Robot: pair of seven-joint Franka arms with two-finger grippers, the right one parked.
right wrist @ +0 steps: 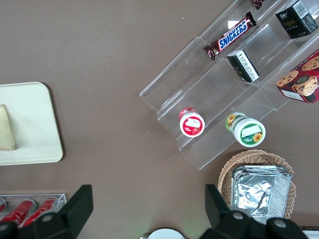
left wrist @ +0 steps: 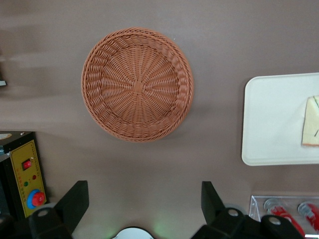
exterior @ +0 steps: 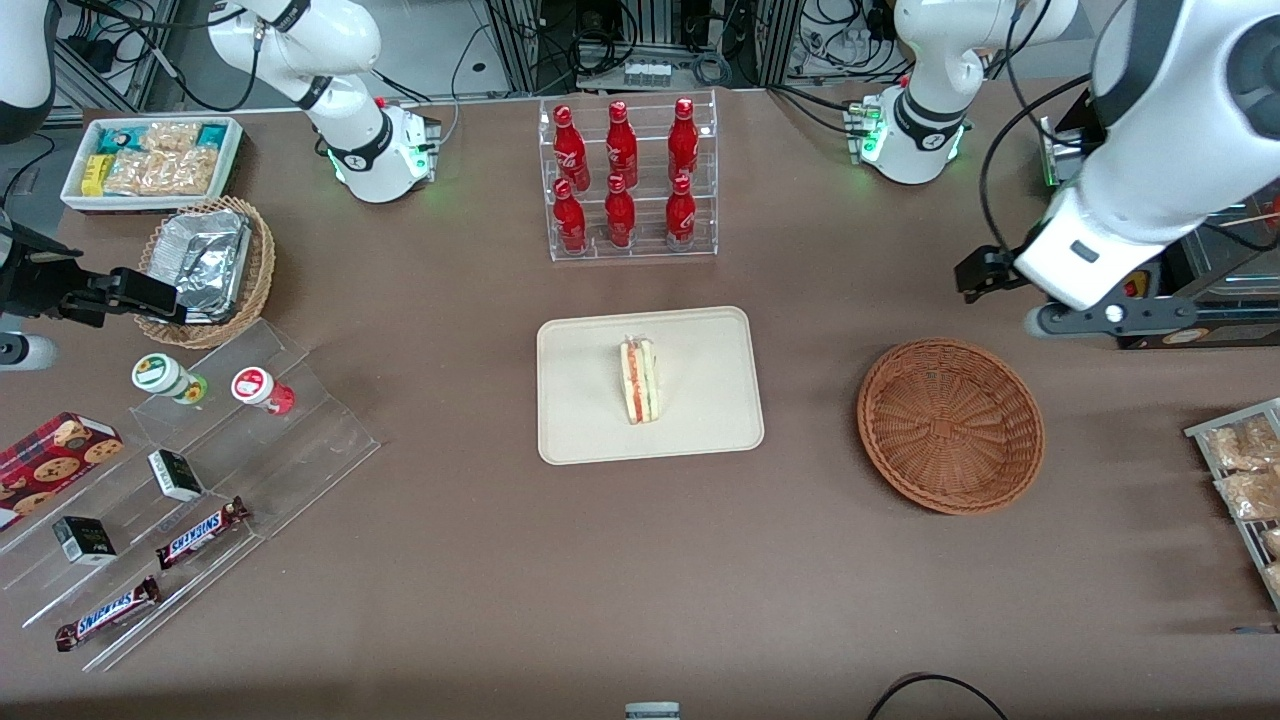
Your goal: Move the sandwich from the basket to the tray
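Sandwich [exterior: 639,381] lies on the tray [exterior: 700,440], roughly at its middle, standing on edge with its red and green filling layers showing toward the front camera; nothing grips it. The tray sits on the brown table [exterior: 500,580], nearer the front camera than the clear rack of red bottles [exterior: 627,180]. The basket [exterior: 950,425] rests well apart from the tray, toward the working arm's end of the table, and its woven bottom is bare in both the front and the left wrist views. The left arm's gripper [left wrist: 144,201] hangs high above the table near the basket, jaws spread wide and holding nothing. Judging from this layout, the transfer itself looks complete: the sandwich is out of the basket and set down on the tray, and what seems left is only for the arm to settle away from the work area.
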